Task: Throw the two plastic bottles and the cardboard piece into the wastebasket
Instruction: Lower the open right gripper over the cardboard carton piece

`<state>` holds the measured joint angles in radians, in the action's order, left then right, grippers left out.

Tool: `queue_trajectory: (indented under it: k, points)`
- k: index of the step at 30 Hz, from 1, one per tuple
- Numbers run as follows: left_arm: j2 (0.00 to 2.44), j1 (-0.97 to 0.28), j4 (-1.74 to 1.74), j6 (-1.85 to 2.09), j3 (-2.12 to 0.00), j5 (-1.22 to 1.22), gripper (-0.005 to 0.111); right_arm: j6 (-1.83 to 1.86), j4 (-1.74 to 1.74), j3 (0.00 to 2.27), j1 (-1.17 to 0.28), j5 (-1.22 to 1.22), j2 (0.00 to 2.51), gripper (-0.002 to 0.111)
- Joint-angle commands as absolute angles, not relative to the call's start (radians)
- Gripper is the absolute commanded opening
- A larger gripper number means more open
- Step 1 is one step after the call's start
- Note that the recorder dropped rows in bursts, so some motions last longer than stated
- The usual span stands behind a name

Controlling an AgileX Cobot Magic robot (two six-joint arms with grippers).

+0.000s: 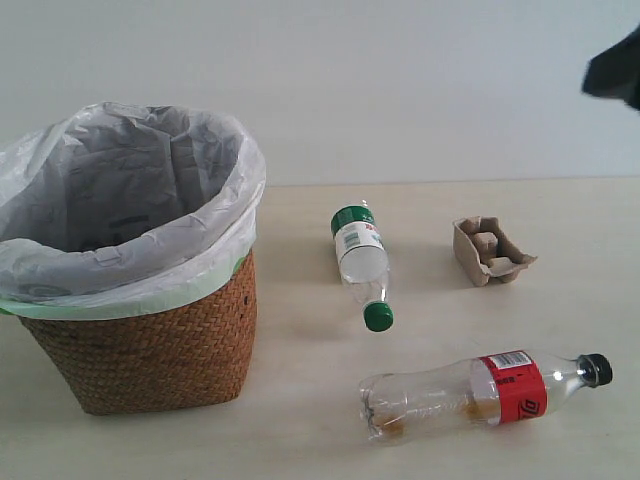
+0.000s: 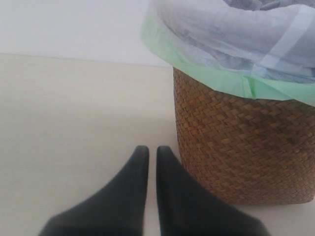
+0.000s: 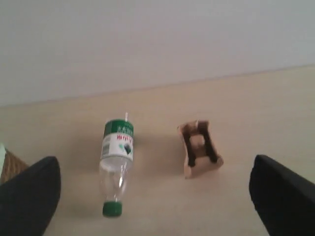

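The wicker wastebasket with its white bag stands at the left of the table. The green-capped bottle lies in the middle, cap toward the front. Right of it sits the cardboard piece. The black-capped, red-label bottle lies across the front right. My left gripper is shut and empty, low over the table beside the wastebasket. My right gripper is wide open and raised, looking down on the green-capped bottle and cardboard piece; only a dark part of that arm shows at the top right of the exterior view.
A pale wall runs along the back edge of the light wooden table. Bare table surface lies between the basket and the bottles.
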<state>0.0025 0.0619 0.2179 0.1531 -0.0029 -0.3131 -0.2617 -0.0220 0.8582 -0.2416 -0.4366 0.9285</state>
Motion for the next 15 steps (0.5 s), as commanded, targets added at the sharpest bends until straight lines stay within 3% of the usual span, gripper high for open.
queue_trajectory:
  k: [1, 8, 15]
  points:
    - [0.0, 0.065, 0.216, 0.144, 0.0, -0.31, 0.006, -0.217, -0.039, 0.991, -0.301, -0.572, 1.114, 0.094]
    - [0.0, 0.065, 0.216, 0.144, 0.0, -0.31, 0.006, -0.158, 0.0, 1.244, -0.301, -0.832, 1.431, 0.094]
    - [0.0, 0.065, 0.216, 0.144, 0.0, -0.31, 0.006, -0.087, 0.046, 1.365, -0.301, -0.812, 1.662, 0.094]
